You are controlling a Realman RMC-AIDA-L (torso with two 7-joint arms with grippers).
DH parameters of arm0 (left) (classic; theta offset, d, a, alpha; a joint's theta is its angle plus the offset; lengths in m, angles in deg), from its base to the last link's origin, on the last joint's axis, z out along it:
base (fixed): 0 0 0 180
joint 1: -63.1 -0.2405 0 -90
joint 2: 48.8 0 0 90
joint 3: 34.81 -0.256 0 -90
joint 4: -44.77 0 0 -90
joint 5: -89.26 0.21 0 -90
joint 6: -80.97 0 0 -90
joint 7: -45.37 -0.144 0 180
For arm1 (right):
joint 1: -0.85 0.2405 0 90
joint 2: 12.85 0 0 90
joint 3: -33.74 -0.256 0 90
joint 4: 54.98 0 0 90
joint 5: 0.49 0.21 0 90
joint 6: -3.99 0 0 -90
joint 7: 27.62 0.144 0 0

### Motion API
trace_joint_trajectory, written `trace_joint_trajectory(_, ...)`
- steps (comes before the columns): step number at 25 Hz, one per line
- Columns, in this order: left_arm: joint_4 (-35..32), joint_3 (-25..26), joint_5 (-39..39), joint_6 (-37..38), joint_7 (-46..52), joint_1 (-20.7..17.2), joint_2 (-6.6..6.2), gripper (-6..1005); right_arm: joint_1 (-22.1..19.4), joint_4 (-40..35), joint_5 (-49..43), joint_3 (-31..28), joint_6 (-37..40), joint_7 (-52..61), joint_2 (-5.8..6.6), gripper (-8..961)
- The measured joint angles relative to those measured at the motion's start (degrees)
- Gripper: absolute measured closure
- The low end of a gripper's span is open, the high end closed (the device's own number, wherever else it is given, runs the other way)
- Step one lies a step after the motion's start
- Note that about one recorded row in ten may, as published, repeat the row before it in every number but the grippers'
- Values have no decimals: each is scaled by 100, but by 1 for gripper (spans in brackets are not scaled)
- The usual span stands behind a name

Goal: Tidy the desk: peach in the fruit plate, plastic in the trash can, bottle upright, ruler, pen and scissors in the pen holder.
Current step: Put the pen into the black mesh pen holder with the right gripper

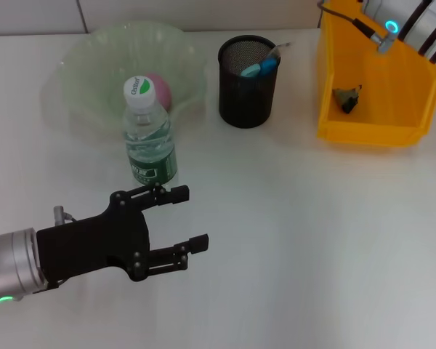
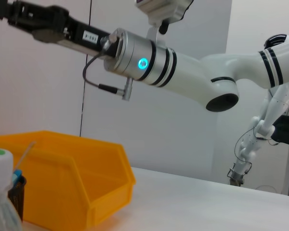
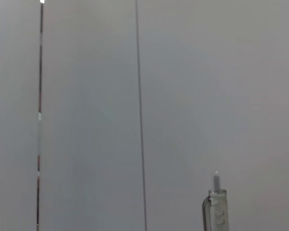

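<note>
Fingers [image 1: 180, 218] spread near bottle [image 1: 150, 134]; peach [image 1: 160, 89] in plate [image 1: 94, 65].

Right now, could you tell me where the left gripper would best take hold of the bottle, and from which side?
Probably the bottle is best held at its mid body, just above the green label, coming level from the near side. It stands upright with the plate close behind it, and the open left gripper already sits in front of it, slightly right of it, fingers pointing rightward, so it would need turning.
</note>
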Motion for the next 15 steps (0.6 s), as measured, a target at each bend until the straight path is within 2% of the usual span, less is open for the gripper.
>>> trace_joint_trajectory(15, 48, -10, 31, -45, -56, 110, 18, 218, 495, 1061, 126, 45, -363, -367, -38, 824)
